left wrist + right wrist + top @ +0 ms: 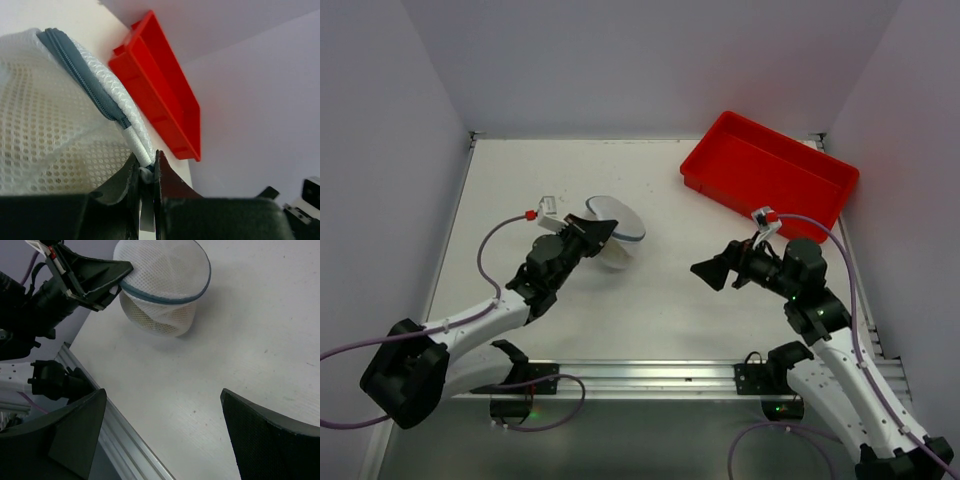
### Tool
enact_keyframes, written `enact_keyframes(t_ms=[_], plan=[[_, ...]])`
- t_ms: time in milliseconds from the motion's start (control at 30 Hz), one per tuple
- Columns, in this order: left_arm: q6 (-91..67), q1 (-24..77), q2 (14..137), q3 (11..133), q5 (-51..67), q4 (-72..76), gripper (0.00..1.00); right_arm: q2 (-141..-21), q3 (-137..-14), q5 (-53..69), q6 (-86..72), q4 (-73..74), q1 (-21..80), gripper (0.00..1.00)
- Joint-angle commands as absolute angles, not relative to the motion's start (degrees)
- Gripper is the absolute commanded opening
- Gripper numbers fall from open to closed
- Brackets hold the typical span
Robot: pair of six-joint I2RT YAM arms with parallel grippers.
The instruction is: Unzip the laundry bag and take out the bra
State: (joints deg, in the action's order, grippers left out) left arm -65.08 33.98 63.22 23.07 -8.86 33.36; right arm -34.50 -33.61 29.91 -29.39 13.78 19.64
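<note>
The laundry bag [618, 232] is a round white mesh case with a grey-blue rim zipper, held tilted above the table left of centre. It also shows in the left wrist view [55, 125] and the right wrist view [165, 285]. My left gripper [603, 229] is shut on the bag's rim at the zipper end [145, 167], pinching the white tab there. The zipper [80, 75] looks closed. A pale shape shows faintly through the mesh; the bra itself is hidden inside. My right gripper [712, 272] is open and empty, held apart from the bag to its right.
A red rectangular plastic tray [770, 172] stands at the back right, also in the left wrist view [160, 95]. An aluminium rail [640, 375] runs along the near table edge. Grey walls close in the table on three sides.
</note>
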Motion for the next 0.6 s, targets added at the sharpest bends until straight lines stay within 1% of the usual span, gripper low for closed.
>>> enact_keyframes(t_ms=[0, 100, 133, 200, 233, 267, 300, 333, 400, 433, 467, 533, 567], plan=[[-62.58, 36.91, 62.32, 28.39, -8.52, 38.94, 0.0, -34.45, -33.49, 26.63, -30.59, 8.53, 20.91, 0.98], [-65.73, 37.71, 60.39, 23.66, -11.5, 39.37, 0.05, -35.33, -33.22, 25.4, -30.41, 7.74, 21.62, 0.98], [-68.09, 37.97, 59.86, 19.81, -12.12, 39.37, 0.11, -35.59, -32.87, 24.97, -30.41, 7.47, 22.06, 0.98], [-71.0, 38.23, 58.72, 15.4, -12.74, 39.72, 0.2, -36.65, -32.35, 24.61, -30.32, 6.42, 23.02, 0.98], [-71.89, 38.58, 58.36, 11.12, -12.57, 40.34, 0.32, -37.61, -31.91, 24.26, -30.32, 5.89, 23.46, 0.98], [-72.24, 38.76, 57.05, 9.33, -12.05, 40.69, 0.37, -38.05, -31.64, 24.0, -30.32, 5.54, 23.9, 0.98], [-72.68, 38.76, 55.91, 7.4, -11.43, 40.52, 0.46, -38.58, -31.38, 23.82, -30.24, 5.19, 24.34, 0.98], [-73.29, 38.76, 54.25, 4.16, -10.82, 40.08, 0.7, -39.19, -31.12, 23.47, -30.15, 5.01, 25.39, 0.98], [-73.48, 38.76, 46.79, 3.17, -10.81, 31.16, 0.86, -40.86, -30.85, 22.33, -29.88, 4.83, 26.62, 0.98], [-71.21, 38.67, 43.71, 4.9, -11.59, 26.42, 0.98, -41.39, -30.76, 21.89, -29.71, 4.75, 27.94, 0.98], [-69.28, 38.67, 37.77, 6.4, -12.47, 16.19, 1.0, -41.83, -30.85, 21.45, -29.71, 4.83, 28.56, 0.98], [-64.19, 38.58, 33.16, 12.7, -15.88, 5.94, 1.0, -43.32, -31.2, 19.78, -29.53, 5.01, 30.92, 0.98], [-62.51, 38.58, 31.48, 14.92, -17.47, -4.12, 1.0, -43.68, -31.46, 19.17, -29.36, 5.27, 31.63, 0.98]])
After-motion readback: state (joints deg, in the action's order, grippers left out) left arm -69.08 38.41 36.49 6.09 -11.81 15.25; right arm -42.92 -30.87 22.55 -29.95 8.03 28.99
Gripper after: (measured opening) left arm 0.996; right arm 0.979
